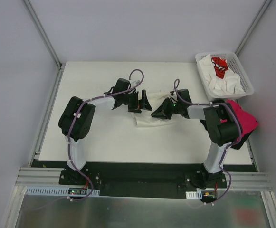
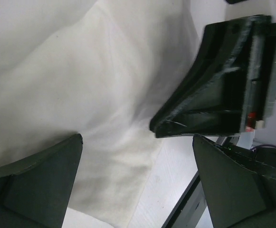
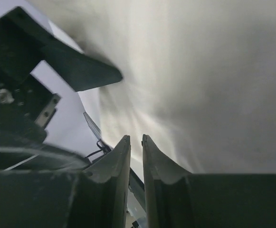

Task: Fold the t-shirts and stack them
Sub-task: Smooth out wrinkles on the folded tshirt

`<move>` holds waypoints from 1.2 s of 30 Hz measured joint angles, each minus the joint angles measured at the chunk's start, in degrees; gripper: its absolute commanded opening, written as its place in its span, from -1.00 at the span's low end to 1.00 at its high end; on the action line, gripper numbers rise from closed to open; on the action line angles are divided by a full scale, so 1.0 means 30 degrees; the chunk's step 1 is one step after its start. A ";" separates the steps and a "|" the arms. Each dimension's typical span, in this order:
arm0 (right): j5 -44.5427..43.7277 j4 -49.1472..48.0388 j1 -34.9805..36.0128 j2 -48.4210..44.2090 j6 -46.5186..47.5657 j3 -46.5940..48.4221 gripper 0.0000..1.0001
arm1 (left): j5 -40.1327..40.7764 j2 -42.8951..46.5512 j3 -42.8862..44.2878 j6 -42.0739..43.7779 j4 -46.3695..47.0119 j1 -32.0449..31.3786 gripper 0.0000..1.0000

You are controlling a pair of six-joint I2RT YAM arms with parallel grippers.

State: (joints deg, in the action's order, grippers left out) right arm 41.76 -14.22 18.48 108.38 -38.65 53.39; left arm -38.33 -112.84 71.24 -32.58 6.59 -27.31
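One cream-white cloth t-shirt (image 1: 145,119) lies on the white table (image 1: 104,142), between my arms. My right gripper (image 1: 154,113) is clenched on its edge, creases fanning from the tips. My left gripper (image 1: 140,101) hovers above, spread wide. I should pinch the matching edge, then fold evenly.

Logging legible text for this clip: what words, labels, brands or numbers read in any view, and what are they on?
No text can be read in any view.
Red print on the white t-shirt in the basket: too small and crumpled to read.
Cream t-shirt on the table: no print or label shows.
White strips at the near edge: too small to read.
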 measured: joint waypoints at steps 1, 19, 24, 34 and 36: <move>-0.0029 0.0087 0.0000 -0.0386 -0.0044 0.0044 -0.61 | 0.0080 0.0015 -0.0124 -0.0007 0.0131 0.0029 0.98; -0.0561 0.0459 0.2783 -0.1421 -0.0321 0.1239 -0.62 | 0.2368 0.3031 -0.4022 -0.1341 0.3067 0.1617 0.98; -0.0641 0.0364 0.3577 -0.0393 -0.0554 0.1239 -0.62 | 0.3206 0.5413 -0.3861 -0.0831 0.2535 0.2798 0.98; -0.0860 0.0160 0.4036 0.1530 -0.0532 0.2025 -0.63 | 0.3854 0.7519 -0.3330 -0.0583 0.2441 0.4087 0.98; -0.1049 0.0255 0.4036 0.1894 -0.0546 0.1982 -0.60 | 0.3869 0.7592 -0.3351 -0.0590 0.2412 0.4080 0.98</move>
State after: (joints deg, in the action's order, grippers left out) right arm 38.61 -13.45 30.59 114.06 -40.29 59.33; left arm -26.72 -90.06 61.19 -34.35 13.82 -15.07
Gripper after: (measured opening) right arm 0.187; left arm 0.992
